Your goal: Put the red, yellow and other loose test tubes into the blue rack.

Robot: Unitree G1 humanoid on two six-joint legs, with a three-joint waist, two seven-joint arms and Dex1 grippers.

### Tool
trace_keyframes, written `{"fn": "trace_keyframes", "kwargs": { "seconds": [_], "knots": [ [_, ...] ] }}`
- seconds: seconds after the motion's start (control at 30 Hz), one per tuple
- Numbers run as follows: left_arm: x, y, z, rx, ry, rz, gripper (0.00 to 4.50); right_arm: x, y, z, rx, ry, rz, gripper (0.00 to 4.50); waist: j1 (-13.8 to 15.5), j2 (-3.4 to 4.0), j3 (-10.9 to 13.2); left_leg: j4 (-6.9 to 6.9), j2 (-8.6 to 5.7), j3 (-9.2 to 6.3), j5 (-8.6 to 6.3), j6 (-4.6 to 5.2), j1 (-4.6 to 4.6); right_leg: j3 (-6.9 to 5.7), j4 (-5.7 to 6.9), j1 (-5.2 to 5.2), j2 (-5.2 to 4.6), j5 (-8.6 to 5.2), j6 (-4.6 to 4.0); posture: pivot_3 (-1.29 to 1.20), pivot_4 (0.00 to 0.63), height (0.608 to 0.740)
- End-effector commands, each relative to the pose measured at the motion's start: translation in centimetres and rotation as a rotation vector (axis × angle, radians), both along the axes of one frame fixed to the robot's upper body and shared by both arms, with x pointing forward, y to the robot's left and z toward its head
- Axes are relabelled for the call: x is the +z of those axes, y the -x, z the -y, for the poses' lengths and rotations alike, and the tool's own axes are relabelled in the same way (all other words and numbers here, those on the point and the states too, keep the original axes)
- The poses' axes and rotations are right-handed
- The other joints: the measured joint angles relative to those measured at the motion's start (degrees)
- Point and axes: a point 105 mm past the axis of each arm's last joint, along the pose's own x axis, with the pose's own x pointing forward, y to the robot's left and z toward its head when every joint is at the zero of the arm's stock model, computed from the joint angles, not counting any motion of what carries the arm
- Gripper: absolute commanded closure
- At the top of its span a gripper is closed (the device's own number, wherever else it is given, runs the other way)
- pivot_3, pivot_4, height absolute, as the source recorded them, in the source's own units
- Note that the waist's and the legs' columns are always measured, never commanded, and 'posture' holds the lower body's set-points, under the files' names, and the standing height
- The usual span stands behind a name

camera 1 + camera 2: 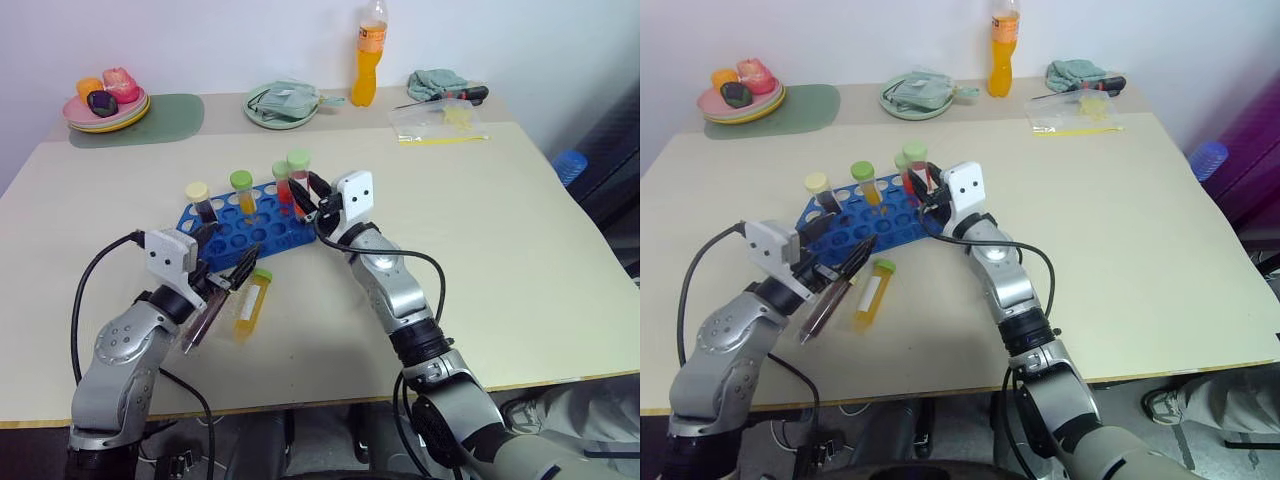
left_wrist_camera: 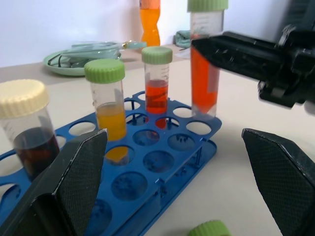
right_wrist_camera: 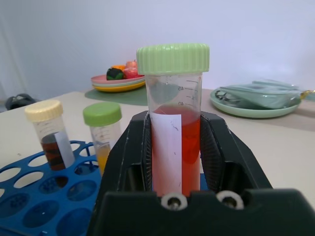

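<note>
Tabletop [image 1: 520, 260]: bright blue plastic rack [image 1: 240, 225] holds apparently three tubes; right gripper [image 1: 305, 197] clamps red-liquid green-capped tube [image 3: 173, 132]; yellow tube [image 1: 252, 302] loose; left gripper [image 1: 222, 275] wide.

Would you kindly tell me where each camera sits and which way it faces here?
Left eye, right eye: on the head, looking forward and down over both arms at the table and blue rack.
Left wrist: along the open left gripper, toward the rack's upright tubes.
Right wrist: along the right gripper, shut on the red tube.
Shared: both wrist views show the red tube, the rack and the yellow tube.
</note>
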Motion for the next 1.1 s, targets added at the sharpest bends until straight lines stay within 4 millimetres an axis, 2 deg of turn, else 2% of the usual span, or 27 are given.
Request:
{"fn": "trace_keyframes", "kwargs": {
  "seconds": [0.03,0.37,0.97,1.0,1.03,1.1],
  "knots": [
    [1.3,0.4,0.8,-0.027,-0.003,0.03,0.0,1.2,0.4,-0.6,0.022,-0.022,0.055,3.32,-0.01,0.0,0.0,0.0,0.0,0.0,0.0,0.0,0.0,0.0,0.0,0.0,0.0,0.0,0.0,0.0,0.15,0.74],
    [0.5,1.1,0.3,-0.039,-0.008,-0.023,0.0,-0.2,0.6,-0.8,0.029,-0.002,0.025,3.32,-0.02,0.01,0.01,0.0,0.03,-0.01,0.0,0.0,0.0,0.0,0.0,0.0,-0.01,0.0,-0.01,0.0,0.15,0.74],
    [-2.3,1.9,-0.6,-0.055,-0.051,-0.094,0.0,-0.4,0.2,-0.8,0.027,-0.02,0.016,3.32,0.02,0.05,0.03,-0.03,0.05,-0.01,0.0,0.0,0.0,0.01,-0.02,-0.01,-0.03,-0.11,-0.19,0.0,0.15,0.74],
    [-2.5,1.8,-0.9,-0.044,-0.059,-0.102,0.0,-0.2,0.3,-0.6,0.027,-0.016,0.023,2.55,0.01,0.05,0.03,-0.03,0.05,-0.01,0.0,0.0,0.0,0.01,-0.02,-0.01,-0.03,-0.11,-0.19,0.0,0.15,0.74],
    [-2.4,1.9,-1.1,-0.042,-0.06,-0.111,0.0,0.3,0.5,-0.3,0.019,0.002,0.05,2.29,0.01,0.06,0.03,-0.03,0.05,-0.01,0.0,0.0,0.0,0.01,-0.02,-0.01,-0.03,-0.11,-0.19,0.0,0.15,0.74],
    [-2.0,1.9,-1.3,-0.04,-0.056,-0.117,0.0,1.0,0.6,0.2,0.004,0.026,0.08,1.25,0.03,0.07,0.04,-0.03,0.05,-0.02,0.0,0.0,0.0,0.0,-0.01,-0.02,-0.03,-0.11,-0.19,0.0,0.15,0.74]
  ]
}}
